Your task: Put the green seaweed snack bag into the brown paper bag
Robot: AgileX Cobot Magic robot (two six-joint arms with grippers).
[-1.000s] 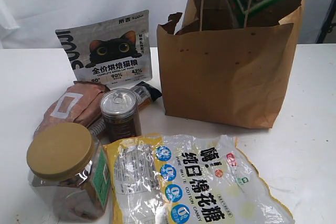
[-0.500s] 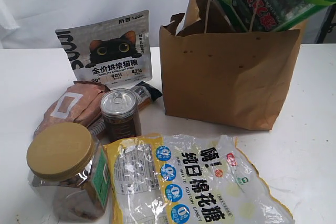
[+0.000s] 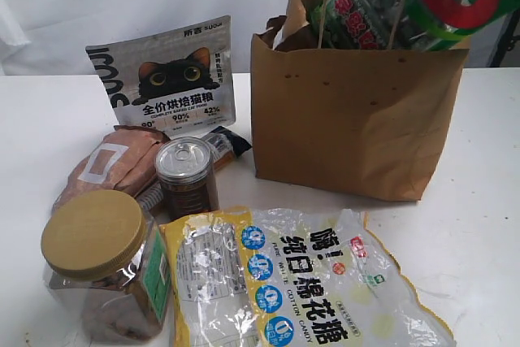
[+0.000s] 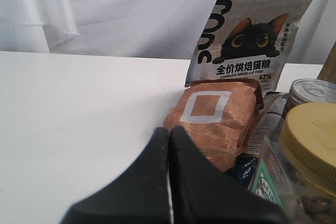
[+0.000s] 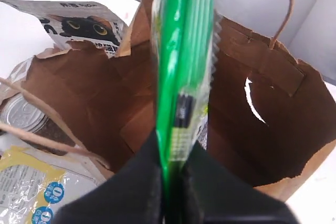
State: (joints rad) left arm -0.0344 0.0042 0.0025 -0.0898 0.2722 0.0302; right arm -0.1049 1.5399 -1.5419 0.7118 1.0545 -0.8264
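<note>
progress: your green seaweed snack bag, clamped in the right jaws, has sunk and tilted into the mouth of the brown paper bag, so release looks near; left jaws sit pressed together, empty.

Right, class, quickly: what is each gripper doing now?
Left gripper: closed, empty.
Right gripper: closed on the green seaweed snack bag, over the brown paper bag.

snack bag was glossy green, dark seaweed prints, red curved band | paper bag was plain kraft brown
</note>
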